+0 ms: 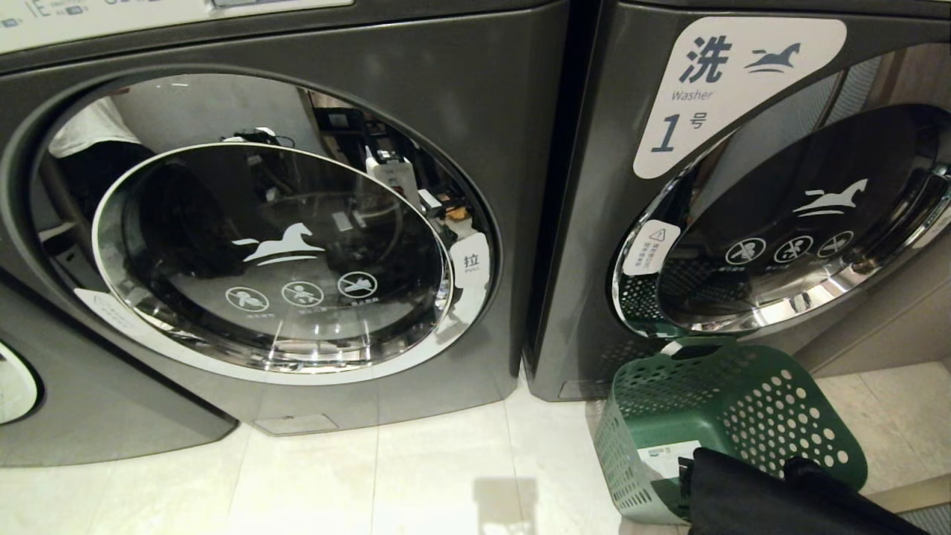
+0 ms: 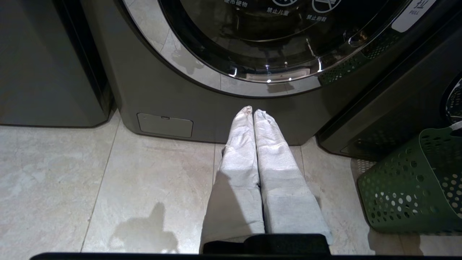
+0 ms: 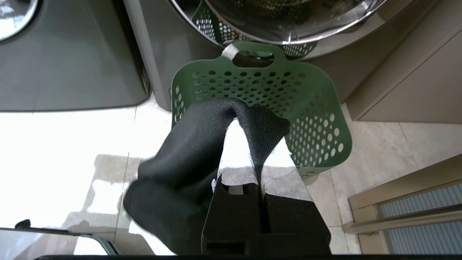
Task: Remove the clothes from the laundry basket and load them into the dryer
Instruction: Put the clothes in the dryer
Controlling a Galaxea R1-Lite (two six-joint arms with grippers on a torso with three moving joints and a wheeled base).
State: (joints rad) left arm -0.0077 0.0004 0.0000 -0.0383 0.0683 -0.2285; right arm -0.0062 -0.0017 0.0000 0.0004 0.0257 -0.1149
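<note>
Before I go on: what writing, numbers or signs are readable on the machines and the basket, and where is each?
"洗", "Washer", "1号": white label on the right machine.
"拉": white tag by the left machine's door; left wrist view adds "PULL".
Three crossed-circle signs, horse logo: left door; captions too small.
Warning sticker, basket label: unreadable.

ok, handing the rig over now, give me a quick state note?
Right end effector: shut on a black fabric garment, above the green perforated plastic laundry basket.
Left end effector: shut, empty, over the pale tiled floor.
Basket stands in front of the grey machine labelled Washer.
Round glass door of the left grey machine is closed.
Done: garment picked.
Left: open the door, load it.
</note>
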